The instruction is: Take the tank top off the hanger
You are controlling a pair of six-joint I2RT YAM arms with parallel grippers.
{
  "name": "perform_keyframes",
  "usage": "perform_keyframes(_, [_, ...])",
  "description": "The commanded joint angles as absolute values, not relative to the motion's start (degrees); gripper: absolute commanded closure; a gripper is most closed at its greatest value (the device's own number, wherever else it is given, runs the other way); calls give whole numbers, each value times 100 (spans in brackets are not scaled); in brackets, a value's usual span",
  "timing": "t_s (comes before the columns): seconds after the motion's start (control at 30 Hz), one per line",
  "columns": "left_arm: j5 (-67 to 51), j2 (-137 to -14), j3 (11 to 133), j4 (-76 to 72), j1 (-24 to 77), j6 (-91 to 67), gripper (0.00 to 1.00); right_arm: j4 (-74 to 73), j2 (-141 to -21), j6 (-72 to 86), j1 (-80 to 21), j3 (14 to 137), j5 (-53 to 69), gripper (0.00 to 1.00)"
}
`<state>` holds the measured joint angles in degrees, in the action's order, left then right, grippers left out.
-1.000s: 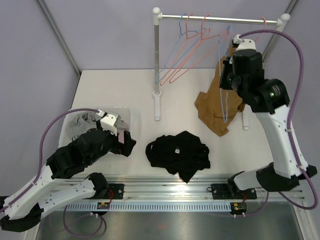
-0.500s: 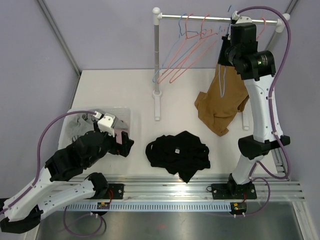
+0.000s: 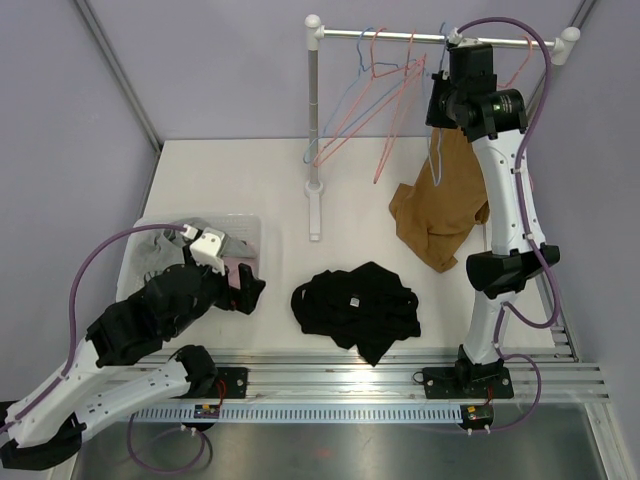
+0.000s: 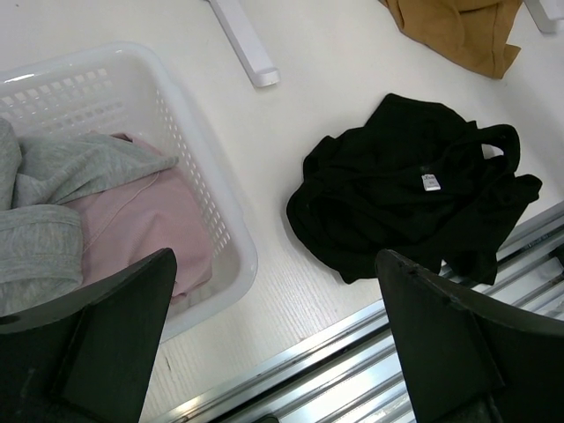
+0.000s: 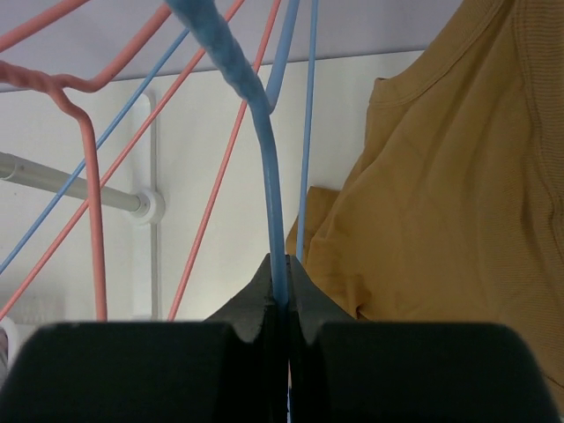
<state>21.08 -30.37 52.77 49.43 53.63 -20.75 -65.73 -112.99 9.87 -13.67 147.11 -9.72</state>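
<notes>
Right gripper [image 5: 280,295] clenched on blue hanger [image 5: 264,167] wire up by the rail [image 3: 400,35]; mustard tank top [image 5: 441,220] drapes just to its right, lower end heaped on table [image 3: 230,180]. Left gripper [image 4: 273,260] spread wide, holding nothing, over edge of white basket [image 4: 189,150] containing grey garment [image 4: 53,185] and pink garment [image 4: 132,220]

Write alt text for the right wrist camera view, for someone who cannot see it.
A black claw pinches the wire of a blue hanger, seen from just behind its closed tips. A mustard tank top fills the right side; pink hangers cross at left.
</notes>
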Motion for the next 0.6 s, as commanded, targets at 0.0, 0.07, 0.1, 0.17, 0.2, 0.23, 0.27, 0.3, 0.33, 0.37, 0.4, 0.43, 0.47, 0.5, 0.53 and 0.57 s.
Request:
perform_keyframes(0.0, [2127,-3006,5256,4641,5265,-1995,1,-6214,-11267,1125,-1397,14731,-580,100])
perform_keyframes(0.07, [2057,-3023,5247,4614,5177,-1969,1,-6222,-11346,1143,-1502,14765,-597,100])
perform_keyframes(0.1, [2031,-3023,5247,4606,5133,-1960,1,-6223,-11364,1134,-1538,14766,-624,100])
perform_keyframes(0.17, [1960,-3041,5238,4579,5045,-1942,1,-6223,-11434,1151,-1669,14766,-677,100])
perform_keyframes(0.2, [1943,-3041,5238,4579,5019,-1942,1,-6223,-11469,1186,-1696,14766,-668,100])
perform_keyframes(0.23, [1942,-3050,5238,4562,4984,-1942,1,-6197,-11505,1213,-1714,14766,-694,100])
perform_keyframes(0.27, [1942,-3059,5238,4570,4975,-1934,1,-6179,-11514,1248,-1775,14731,-694,100])
perform_keyframes(0.3, [1942,-3059,5238,4570,4966,-1934,1,-6153,-11514,1265,-1810,14722,-712,100])
perform_keyframes(0.33, [1951,-3067,5238,4579,4957,-1934,1,-6109,-11548,1283,-1854,14722,-764,100])
perform_keyframes(0.37, [1960,-3067,5247,4579,4940,-1942,1,-6108,-11575,1283,-1898,14765,-773,100])
perform_keyframes(0.4, [1969,-3059,5247,4579,4922,-1942,1,-6100,-11601,1318,-1959,14809,-756,100])
perform_keyframes(0.43, [1960,-3050,5247,4579,4878,-1942,1,-6100,-11671,1327,-2012,14862,-756,100])
perform_keyframes(0.47, [1951,-3050,5247,4562,4843,-1942,1,-6100,-11724,1327,-2047,14975,-747,100])
perform_keyframes(0.5, [1925,-3032,5247,4562,4808,-1925,1,-6117,-11777,1336,-2135,15046,-764,100])
perform_keyframes(0.53, [1916,-3024,5238,4562,4755,-1934,1,-6169,-11873,1336,-2153,15099,-756,100])
perform_keyframes(0.57, [1899,-3015,5238,4553,4737,-1925,1,-6187,-11909,1336,-2179,15187,-756,100])
